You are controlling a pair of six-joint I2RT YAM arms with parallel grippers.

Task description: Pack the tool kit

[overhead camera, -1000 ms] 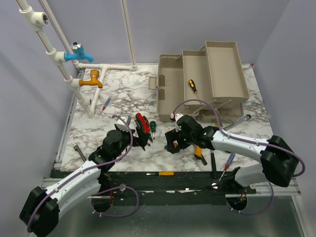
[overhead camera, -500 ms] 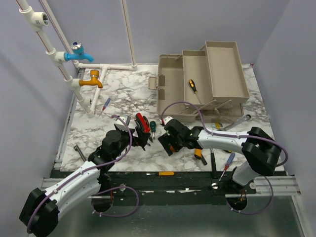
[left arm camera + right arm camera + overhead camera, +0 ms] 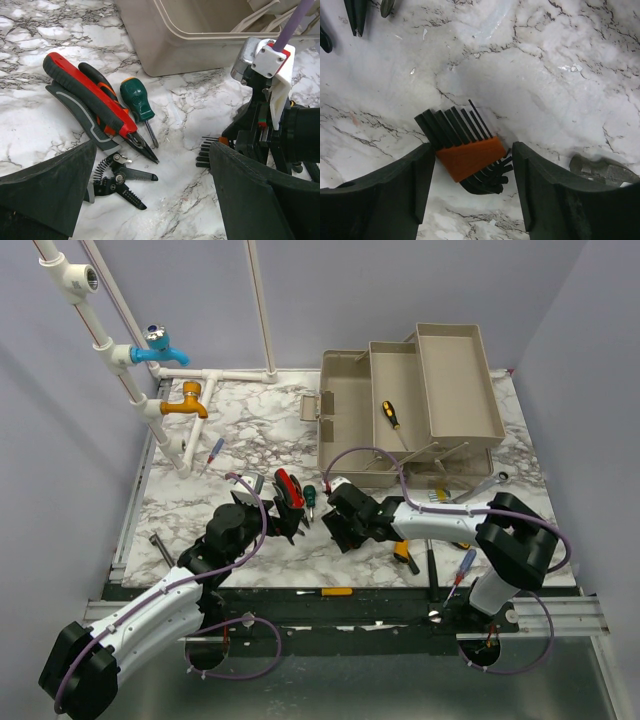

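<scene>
The beige toolbox point(image 3: 345, 435) stands open at the back right with its trays folded out; a yellow-handled screwdriver point(image 3: 390, 415) lies in one tray. My right gripper point(image 3: 472, 167) is open and low over the table, straddling a set of black hex keys in an orange holder point(image 3: 470, 156). Its left finger touches the holder and its right finger stands apart. In the top view this gripper point(image 3: 338, 533) is at table centre. My left gripper point(image 3: 152, 172) is open and empty, just short of red pliers point(image 3: 85, 92), a green screwdriver point(image 3: 136, 100) and a black wire stripper point(image 3: 117, 180).
Blue tap point(image 3: 160, 348) and orange tap point(image 3: 185, 402) on white pipes stand at the back left. A red-blue screwdriver point(image 3: 213, 452), a wrench point(image 3: 482, 486), an orange-handled tool point(image 3: 404, 552) and a yellow screwdriver point(image 3: 330, 591) lie around the marble top.
My right gripper came down to the hex key set, and its jaws have narrowed around the set. The left arm has not moved.
</scene>
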